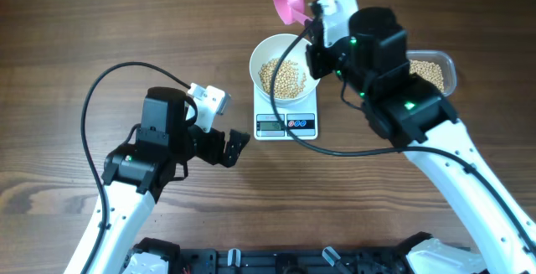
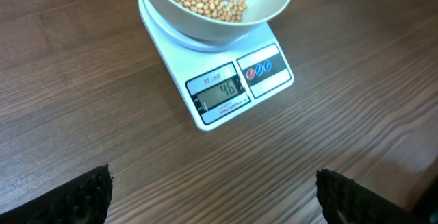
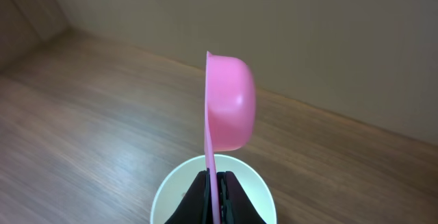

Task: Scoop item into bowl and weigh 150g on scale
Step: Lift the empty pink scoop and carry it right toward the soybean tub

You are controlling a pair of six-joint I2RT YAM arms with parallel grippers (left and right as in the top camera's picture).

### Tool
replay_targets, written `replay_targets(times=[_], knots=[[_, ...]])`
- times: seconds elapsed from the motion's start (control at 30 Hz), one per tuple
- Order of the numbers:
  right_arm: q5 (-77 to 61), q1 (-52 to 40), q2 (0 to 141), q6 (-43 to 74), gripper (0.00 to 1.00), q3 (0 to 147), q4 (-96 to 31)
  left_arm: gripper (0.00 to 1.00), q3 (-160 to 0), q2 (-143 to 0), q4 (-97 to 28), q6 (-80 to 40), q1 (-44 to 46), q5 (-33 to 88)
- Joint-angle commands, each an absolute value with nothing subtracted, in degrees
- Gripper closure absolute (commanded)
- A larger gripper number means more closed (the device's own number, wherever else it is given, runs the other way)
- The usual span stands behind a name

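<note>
Overhead: right pincer (image 1: 311, 33) clamped on pink scoop (image 1: 289, 2). Bowl (image 1: 261, 56) w/ beans (image 1: 280, 77) on scale (image 1: 285, 125) just below it. Tub (image 1: 448, 64) partly under that arm, so the arm could knock it.
Left wrist: left pincer (image 2: 215, 207) wide open, empty. Scale ahead, reading prob. short.
Right wrist: scoop on edge. Full scoops risk overshoot.

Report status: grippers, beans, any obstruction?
Left gripper open, empty, near scale. Right gripper shut on pink scoop, tipped near bowl. Beans in bowl, reading below target. Nothing blocking.
</note>
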State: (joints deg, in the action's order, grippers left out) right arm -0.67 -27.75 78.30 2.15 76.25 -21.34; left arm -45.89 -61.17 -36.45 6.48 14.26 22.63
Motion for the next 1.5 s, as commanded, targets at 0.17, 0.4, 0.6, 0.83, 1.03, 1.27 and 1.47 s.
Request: replay_targets(times=[0.17, 0.4, 0.6, 0.83, 1.03, 1.27, 1.47], knots=[[-8.80, -17.26, 73.97, 12.69, 0.96, 76.66, -21.02, 0.00, -45.65, -63.48, -30.98, 2.02, 14.02, 26.68], [-10.44, -12.60, 73.58, 14.11, 0.96, 76.66, -21.45, 0.00, -45.65, -64.73, -30.81, 2.09, 14.02, 28.03], [-8.58, -12.27, 73.60, 13.93, 0.96, 76.66, -21.52, 0.00, -45.65, -64.23, -29.71, -0.91, 14.09, 25.78], [-8.51, -9.19, 73.60, 15.70, 0.96, 76.66, -22.57, 0.00, -45.65, -62.17, -30.52, -4.05, 19.18, 15.62], [-9.15, -7.03, 73.60, 16.73, 0.96, 76.66, -23.73, 0.00, -45.65, -61.69, -31.75, -8.19, 24.84, 7.40], [-9.15, -7.03, 73.60, 16.78, 0.96, 76.66, -23.64, 0.00, -45.65, -61.39, -31.66, -7.92, 25.78, 7.38], [-11.18, -7.03, 73.60, 17.15, 0.96, 76.66, -23.64, 0.00, -45.65, -60.42, -30.81, -7.73, 25.74, 7.38]])
